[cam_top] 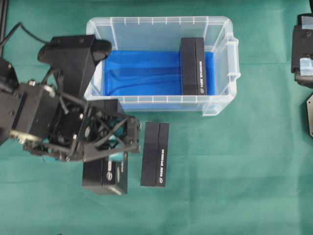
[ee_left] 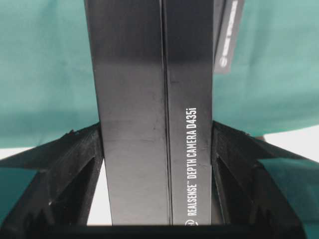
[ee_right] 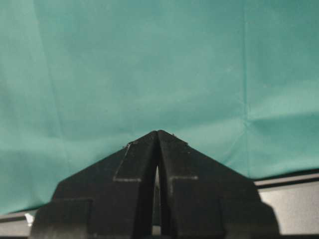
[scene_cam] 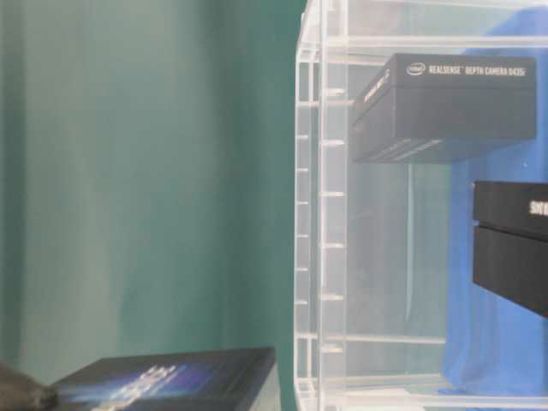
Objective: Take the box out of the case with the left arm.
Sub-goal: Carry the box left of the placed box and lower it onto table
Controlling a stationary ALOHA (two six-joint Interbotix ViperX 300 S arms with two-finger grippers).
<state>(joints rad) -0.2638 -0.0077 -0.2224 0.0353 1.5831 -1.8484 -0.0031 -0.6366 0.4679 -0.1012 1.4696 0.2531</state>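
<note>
Overhead view: left pincer point(cam_top: 128, 143) clamped on a black box point(cam_top: 106, 171) outside the case point(cam_top: 161, 103), well above the green desk point(cam_top: 234, 171), just beside a second box point(cam_top: 155, 154) lying flat there. Left wrist view confirms grip: fingers point(ee_left: 82, 164) pressed against both long sides of held box point(ee_left: 154, 124), "DEPTH CAMERA" lettering facing lens. Long-side grip likely chosen because narrow width fits between fingers. One more box point(cam_top: 193, 66) inside case, at right end on blue lining. Held box parallel to desk box, probably lined up for set-down alongside. Held box not touching desk yet. Right pincer point(ee_right: 157, 149) closed, nothing between fingers, parked over bare cloth at far right, clear of left arm's workspace. Judged: carry stage done, release pending.
</note>
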